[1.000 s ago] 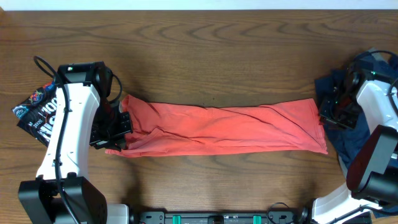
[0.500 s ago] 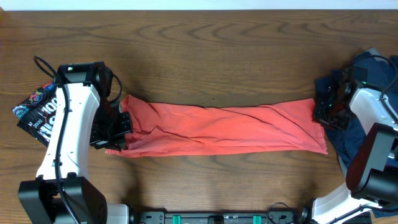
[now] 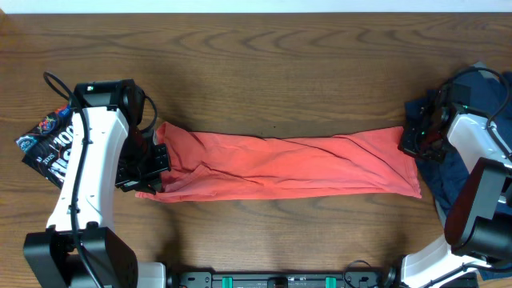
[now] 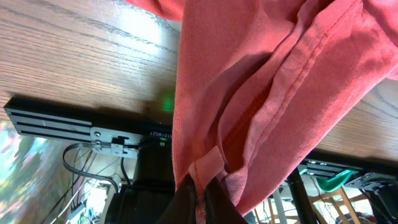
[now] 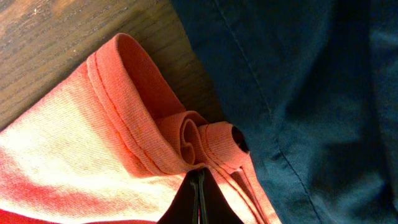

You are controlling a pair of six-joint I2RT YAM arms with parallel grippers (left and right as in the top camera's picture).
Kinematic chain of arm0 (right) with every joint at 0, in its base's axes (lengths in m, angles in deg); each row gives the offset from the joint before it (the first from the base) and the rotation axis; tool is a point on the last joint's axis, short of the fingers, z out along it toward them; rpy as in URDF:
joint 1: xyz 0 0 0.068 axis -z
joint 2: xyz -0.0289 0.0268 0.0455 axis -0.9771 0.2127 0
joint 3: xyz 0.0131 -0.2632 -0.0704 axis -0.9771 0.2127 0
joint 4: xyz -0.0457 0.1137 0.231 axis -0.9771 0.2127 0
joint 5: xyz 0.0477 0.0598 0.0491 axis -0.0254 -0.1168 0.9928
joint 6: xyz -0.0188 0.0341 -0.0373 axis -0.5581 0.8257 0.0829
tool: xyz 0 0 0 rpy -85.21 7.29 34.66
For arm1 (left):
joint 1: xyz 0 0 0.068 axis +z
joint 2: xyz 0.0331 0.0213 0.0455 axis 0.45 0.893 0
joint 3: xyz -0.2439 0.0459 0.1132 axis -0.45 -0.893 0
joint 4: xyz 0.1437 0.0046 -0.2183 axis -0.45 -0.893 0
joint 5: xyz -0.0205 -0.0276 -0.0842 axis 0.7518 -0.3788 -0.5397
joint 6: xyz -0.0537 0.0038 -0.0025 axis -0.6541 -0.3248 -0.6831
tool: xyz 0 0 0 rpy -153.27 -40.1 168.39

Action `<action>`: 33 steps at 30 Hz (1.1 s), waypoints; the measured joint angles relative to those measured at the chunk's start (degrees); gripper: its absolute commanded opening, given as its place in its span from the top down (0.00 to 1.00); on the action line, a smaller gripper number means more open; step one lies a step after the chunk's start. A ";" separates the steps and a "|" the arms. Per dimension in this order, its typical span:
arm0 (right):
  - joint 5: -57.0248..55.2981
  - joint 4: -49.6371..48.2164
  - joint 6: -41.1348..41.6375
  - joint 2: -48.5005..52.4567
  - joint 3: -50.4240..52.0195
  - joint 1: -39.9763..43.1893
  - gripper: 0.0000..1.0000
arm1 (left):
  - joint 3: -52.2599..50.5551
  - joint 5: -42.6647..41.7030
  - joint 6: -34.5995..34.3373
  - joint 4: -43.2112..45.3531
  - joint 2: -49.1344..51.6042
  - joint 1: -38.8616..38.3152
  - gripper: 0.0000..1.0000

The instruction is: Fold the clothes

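A red shirt is shown stretched in a long band across the middle of the wooden table and pinched at both ends. The left gripper is clamped on a bunched seam. The right gripper is closed on a rolled hem beside a dark blue garment. The knit is judged light, limp and apt to sag, so it is best taken at stitched edges and corners.

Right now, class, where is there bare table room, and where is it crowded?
The table is bare beyond the red garment and, narrower, before it. Crowded: left end by the printed bag, right end by the navy clothes.
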 measured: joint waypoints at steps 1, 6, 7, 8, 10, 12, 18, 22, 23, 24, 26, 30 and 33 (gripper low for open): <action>0.00 0.00 0.00 0.00 0.00 0.00 0.99 | 0.00 0.00 0.00 0.00 0.00 0.00 0.94; 0.00 0.00 0.00 0.00 0.00 0.00 0.99 | 0.00 0.00 0.00 0.00 0.00 0.00 0.94; 0.00 0.00 0.00 0.00 0.00 0.00 0.99 | 0.00 0.00 0.00 0.00 0.00 0.00 0.94; 0.00 0.00 -0.02 0.00 0.00 0.00 0.99 | 0.00 0.00 0.00 0.00 0.00 0.00 0.94; 0.00 0.24 -0.09 0.00 0.00 0.02 0.99 | 0.00 0.00 0.00 0.00 0.00 0.00 0.94; 0.00 1.90 -0.26 0.00 0.00 0.00 0.99 | 0.00 0.00 0.00 0.00 0.00 0.00 0.94; 0.46 10.60 -1.09 0.00 0.04 0.02 0.99 | 0.00 0.00 0.00 0.02 0.00 0.00 0.94; 0.52 12.26 -1.22 0.00 0.04 0.15 0.86 | 0.00 0.00 0.00 0.04 0.00 0.00 0.94; 0.59 11.61 -1.09 0.00 0.04 0.20 0.76 | 0.00 0.00 0.00 0.04 0.00 0.00 0.94; 0.63 10.99 -1.11 0.00 0.04 0.26 0.74 | 0.00 0.00 0.00 0.09 0.00 0.00 0.94; 0.66 10.58 -1.33 0.00 0.04 0.28 0.74 | 0.00 0.00 0.00 0.13 0.00 0.00 0.94; 0.66 13.64 -1.36 0.00 0.04 0.24 0.74 | 0.00 0.00 0.00 0.35 0.00 0.00 0.94; 0.76 17.46 -1.33 0.00 0.04 0.24 0.74 | 0.00 0.00 0.00 0.52 0.00 0.00 0.94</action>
